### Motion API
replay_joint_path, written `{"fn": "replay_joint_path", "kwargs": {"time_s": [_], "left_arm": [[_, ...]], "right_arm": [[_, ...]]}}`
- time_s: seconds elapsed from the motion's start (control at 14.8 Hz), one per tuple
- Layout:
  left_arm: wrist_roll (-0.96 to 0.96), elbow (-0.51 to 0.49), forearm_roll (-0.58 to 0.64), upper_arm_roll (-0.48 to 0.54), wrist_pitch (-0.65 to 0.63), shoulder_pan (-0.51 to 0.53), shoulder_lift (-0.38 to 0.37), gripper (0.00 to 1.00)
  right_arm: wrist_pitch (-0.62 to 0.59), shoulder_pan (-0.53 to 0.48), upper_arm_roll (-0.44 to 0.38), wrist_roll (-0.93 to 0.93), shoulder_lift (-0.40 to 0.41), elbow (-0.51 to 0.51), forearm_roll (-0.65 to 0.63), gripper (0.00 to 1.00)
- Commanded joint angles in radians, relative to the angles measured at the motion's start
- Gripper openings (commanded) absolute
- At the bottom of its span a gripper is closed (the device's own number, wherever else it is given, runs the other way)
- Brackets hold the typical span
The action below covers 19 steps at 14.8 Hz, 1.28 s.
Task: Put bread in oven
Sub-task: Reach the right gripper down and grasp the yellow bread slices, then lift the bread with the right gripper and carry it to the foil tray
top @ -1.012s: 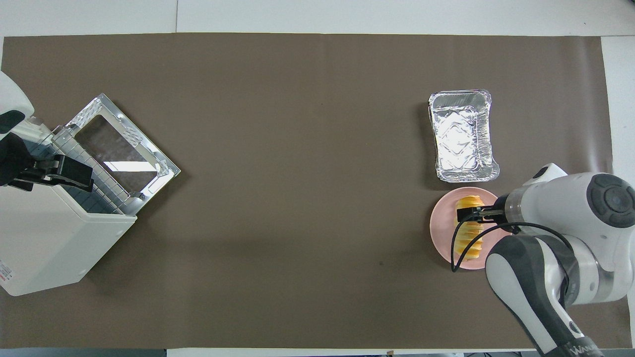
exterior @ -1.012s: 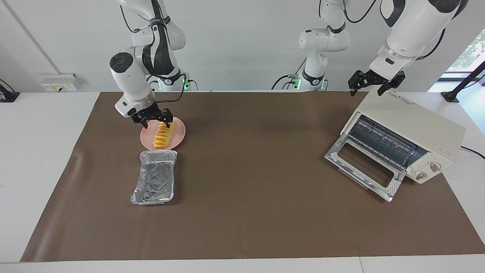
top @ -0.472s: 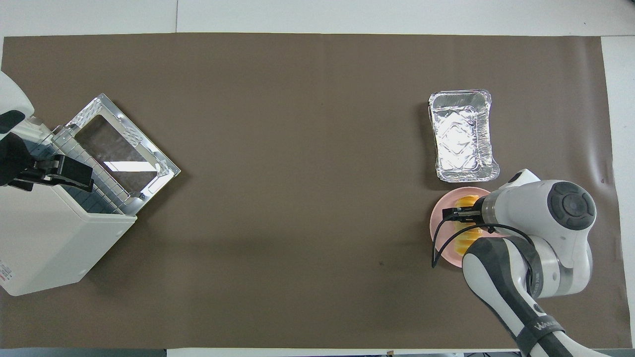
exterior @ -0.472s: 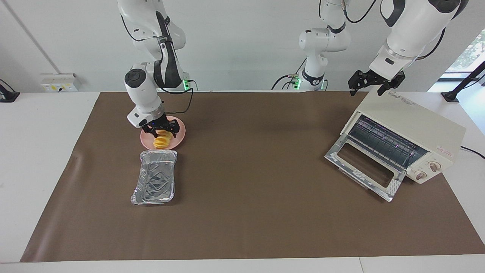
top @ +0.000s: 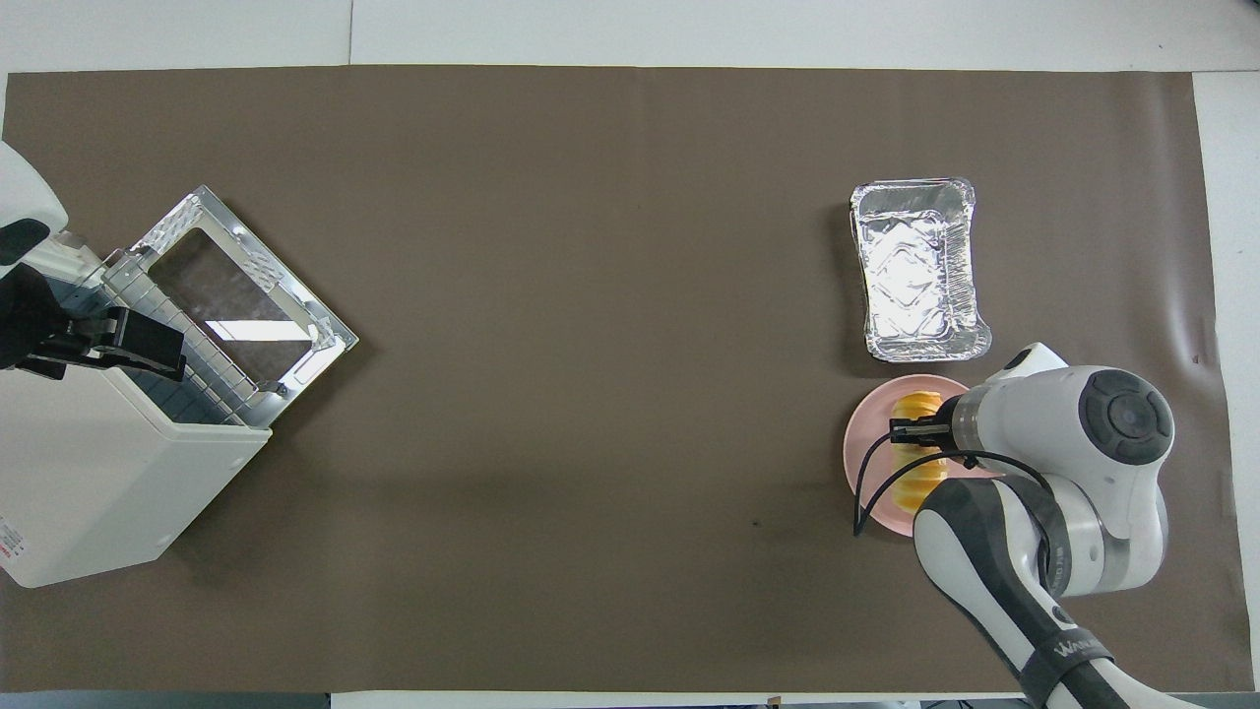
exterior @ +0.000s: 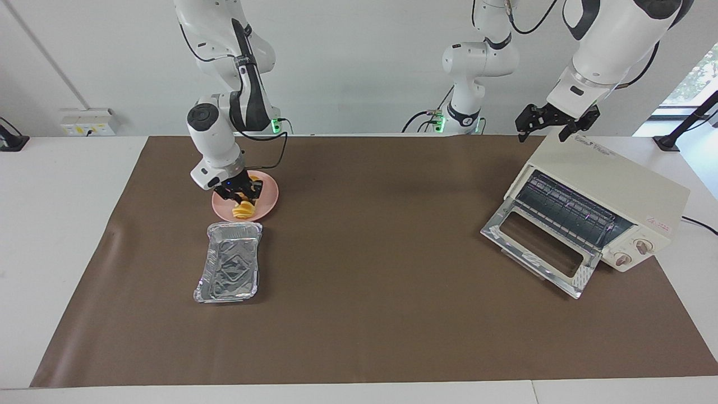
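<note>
Right tool (exterior: 242, 197) across bread (exterior: 244, 210) lengthwise toward robots

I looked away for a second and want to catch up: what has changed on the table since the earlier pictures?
The right pincer lowered over the bread on the pink plate and closed around it; the plate shifted slightly. The left pincer still waits open over the oven, door down. The foil tray stayed put.

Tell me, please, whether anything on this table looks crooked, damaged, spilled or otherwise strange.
Nothing is spilled. The foil tray looks crumpled along its rim, and the oven stands at an angle to the table's edge, its glass door already down. The bread lies on the pink plate, under the right gripper.
</note>
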Motion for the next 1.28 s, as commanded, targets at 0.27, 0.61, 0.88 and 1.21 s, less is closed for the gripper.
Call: {"fn": "replay_joint_path", "kwargs": {"time_s": [0.27, 0.61, 0.88, 1.21], "left_arm": [[0.004, -0.018, 0.015, -0.006, -0.001, 0.008, -0.022, 1.00], [0.004, -0.018, 0.015, -0.006, -0.002, 0.009, -0.022, 1.00], [0.004, -0.018, 0.015, -0.006, -0.002, 0.009, -0.022, 1.00], [0.004, -0.018, 0.013, -0.006, -0.002, 0.009, -0.022, 1.00]], "right_arm": [[-0.335, -0.016, -0.005, 0.002, -0.048, 0.197, 0.008, 0.11], [-0.522, -0.068, -0.007, -0.058, 0.062, 0.510, -0.009, 0.12], [-0.490, -0.076, -0.007, -0.099, 0.188, 0.661, -0.013, 0.14], [-0.317, -0.061, -0.007, -0.110, 0.323, 0.751, -0.056, 0.14]]}}
